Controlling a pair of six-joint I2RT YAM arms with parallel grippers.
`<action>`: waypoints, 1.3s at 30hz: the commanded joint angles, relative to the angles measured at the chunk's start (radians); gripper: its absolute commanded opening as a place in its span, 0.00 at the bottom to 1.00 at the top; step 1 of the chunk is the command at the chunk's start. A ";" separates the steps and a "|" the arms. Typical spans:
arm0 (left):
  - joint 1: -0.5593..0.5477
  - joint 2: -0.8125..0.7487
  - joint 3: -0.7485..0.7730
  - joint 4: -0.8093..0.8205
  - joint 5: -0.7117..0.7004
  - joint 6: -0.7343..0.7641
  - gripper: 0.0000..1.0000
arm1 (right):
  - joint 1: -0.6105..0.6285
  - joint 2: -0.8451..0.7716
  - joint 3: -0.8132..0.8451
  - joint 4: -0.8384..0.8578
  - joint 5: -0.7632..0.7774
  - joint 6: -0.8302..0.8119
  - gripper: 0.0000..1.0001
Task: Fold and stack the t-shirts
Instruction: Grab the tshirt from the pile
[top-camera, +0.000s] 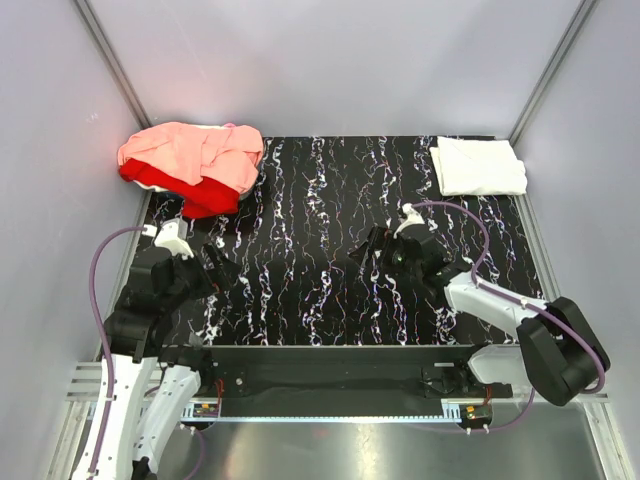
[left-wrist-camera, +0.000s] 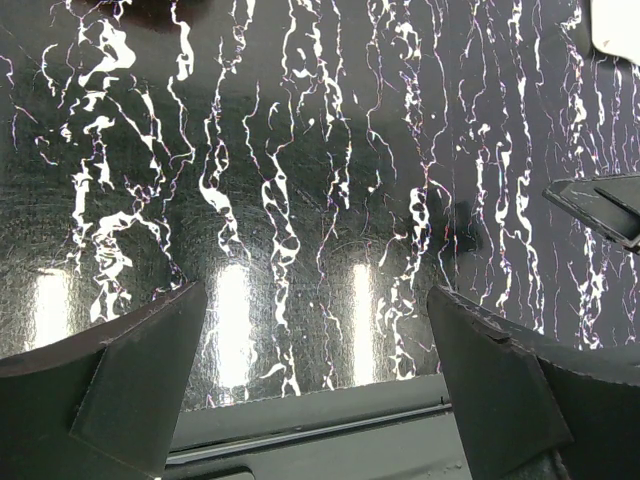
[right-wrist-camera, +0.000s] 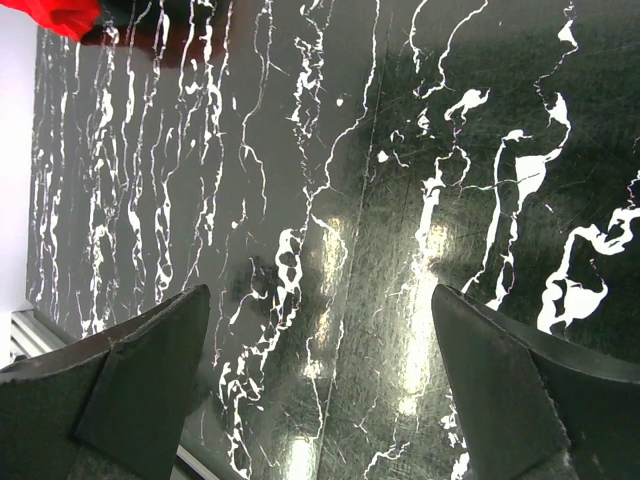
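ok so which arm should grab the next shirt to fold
Probably left. The crumpled salmon-pink tee, heaped over the red tee, sits in the far left corner, just beyond the open left gripper. The right gripper, also open, is mid-table, nearer the folded white tee.

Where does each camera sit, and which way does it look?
Top: above and behind the arms, looking down on the table; both arms, left tool and right tool show.
Left wrist: on the left arm, facing across toward the white shirt; own fingers show.
Right wrist: on the right arm, facing toward the red shirt; own fingers show.
Shared: top view shows both shirts too.
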 joint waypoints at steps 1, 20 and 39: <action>0.005 0.006 0.006 0.036 -0.010 -0.005 0.99 | 0.007 -0.045 -0.011 0.046 0.011 0.002 1.00; 0.006 0.418 0.250 0.187 -0.237 -0.014 0.99 | 0.008 0.042 0.057 -0.017 0.011 0.003 1.00; 0.172 1.322 1.039 0.193 -0.251 0.039 0.87 | 0.008 0.088 0.080 -0.017 0.005 0.000 1.00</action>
